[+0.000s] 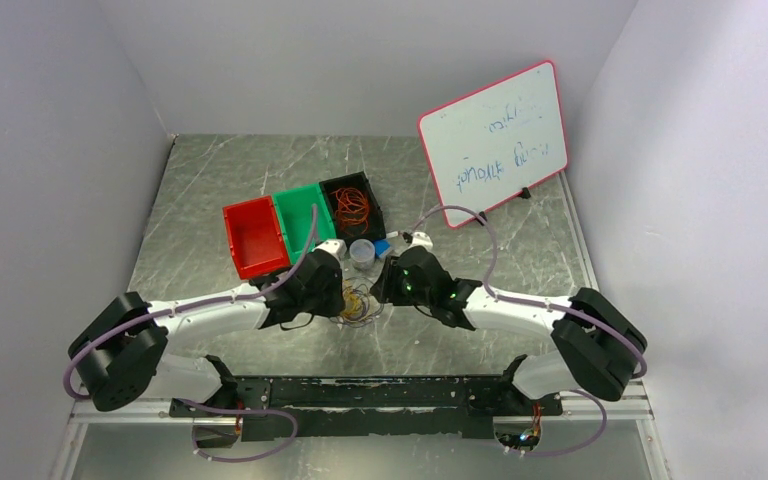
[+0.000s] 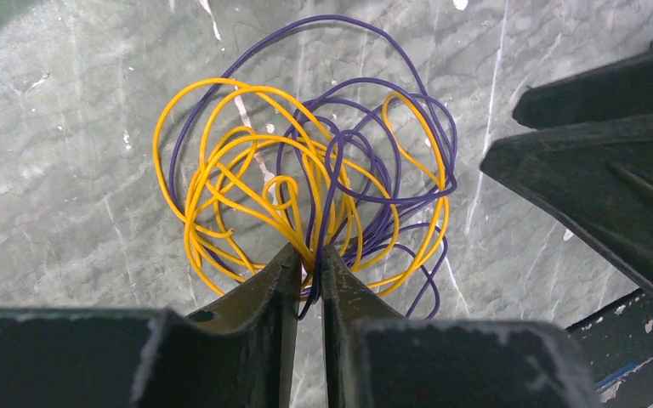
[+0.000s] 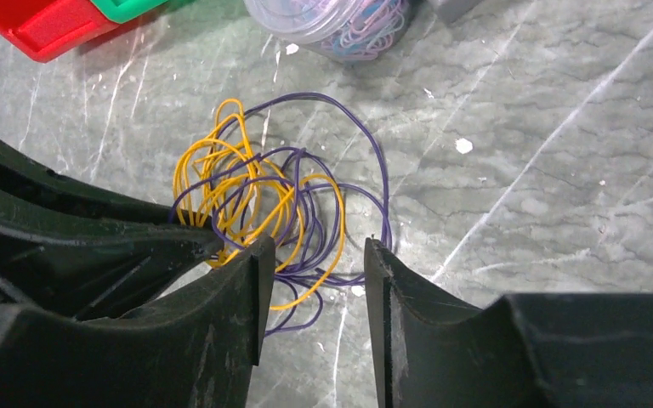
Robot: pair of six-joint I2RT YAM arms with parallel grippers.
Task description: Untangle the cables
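A tangle of yellow cable (image 2: 221,183) and dark purple cable (image 2: 391,183) lies on the grey marbled table between my two grippers, also seen in the top view (image 1: 358,304) and the right wrist view (image 3: 255,200). My left gripper (image 2: 309,259) is shut on strands at the near edge of the tangle, yellow and purple pinched between its tips. My right gripper (image 3: 313,251) is open, its tips straddling the near side of the tangle, with loops lying between them. An orange cable bundle (image 1: 352,205) lies in the black bin (image 1: 373,194).
A red bin (image 1: 255,240) and a green bin (image 1: 300,215) stand beside the black bin behind the tangle. A clear tub of paper clips (image 3: 340,21) sits just beyond the tangle. A whiteboard (image 1: 495,140) leans at the back right.
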